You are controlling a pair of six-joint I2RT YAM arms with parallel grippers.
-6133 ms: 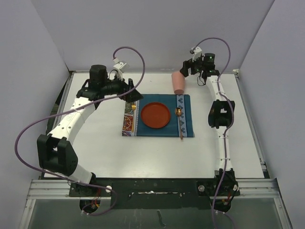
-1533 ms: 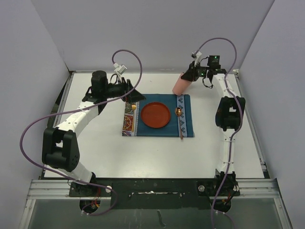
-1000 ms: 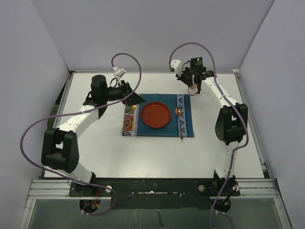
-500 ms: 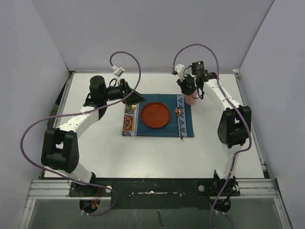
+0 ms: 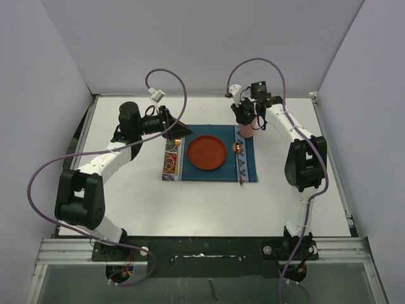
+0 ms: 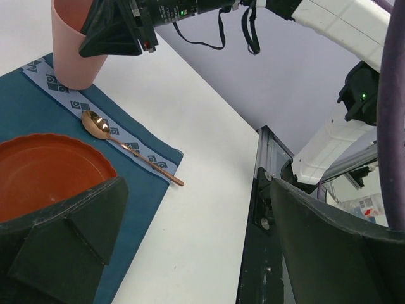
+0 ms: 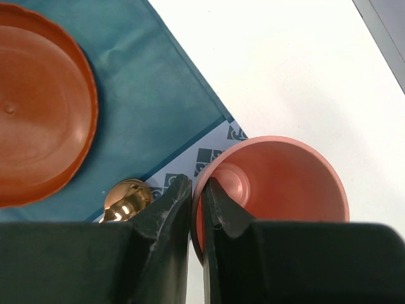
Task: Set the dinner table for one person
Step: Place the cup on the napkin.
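Note:
On the white dinner table (image 5: 126, 190) lies a teal placemat (image 5: 221, 172) with an orange-red plate (image 5: 206, 152) in its middle. A copper spoon (image 5: 238, 158) lies on its right patterned band. A pink cup (image 7: 285, 177) stands upright at the mat's far right corner, its base on the band in the left wrist view (image 6: 73, 44). My right gripper (image 7: 197, 187) is shut on the cup's rim, one finger inside and one outside. Over the mat's far left corner my left gripper (image 5: 177, 131) hangs open and holds nothing; its own view shows the spoon (image 6: 126, 147) and plate (image 6: 44, 171).
The table's metal edging (image 5: 335, 171) runs along the right side, and grey walls enclose the back and sides. Both arm bases sit on the black rail (image 5: 202, 250) at the near edge. Purple cables (image 5: 171, 76) loop above both wrists.
My right gripper has carried the cup from the back of the table toward the mat's far right corner and turned it upright. The left arm has barely shifted.

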